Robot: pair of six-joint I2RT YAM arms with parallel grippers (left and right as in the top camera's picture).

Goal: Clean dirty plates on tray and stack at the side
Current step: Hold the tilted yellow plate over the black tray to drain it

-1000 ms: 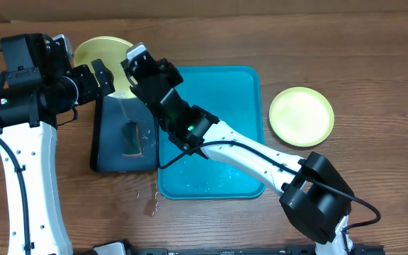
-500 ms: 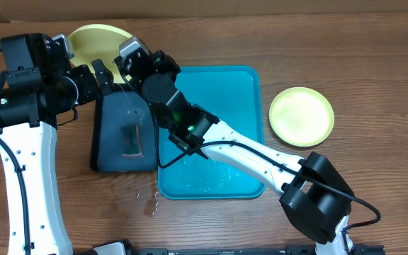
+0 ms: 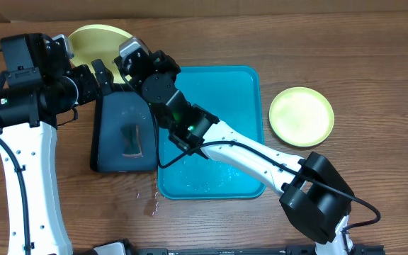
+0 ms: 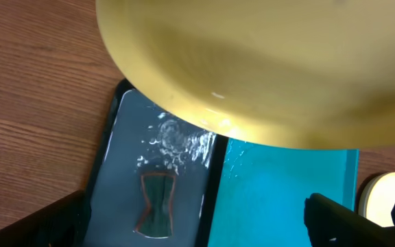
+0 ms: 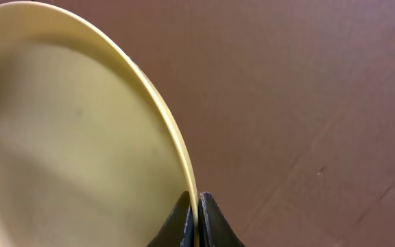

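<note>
The right gripper pinches a round yellow-green plastic plate's rim above the brown wooden table. The left gripper gapes wide.

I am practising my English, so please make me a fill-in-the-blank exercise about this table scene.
The ___ gripper pinches the rim of a yellow-green plate.
A second plate lies flat on the ___, beside the turquoise tray.
The left gripper is ___.
Missing words: right, table, open.
</note>
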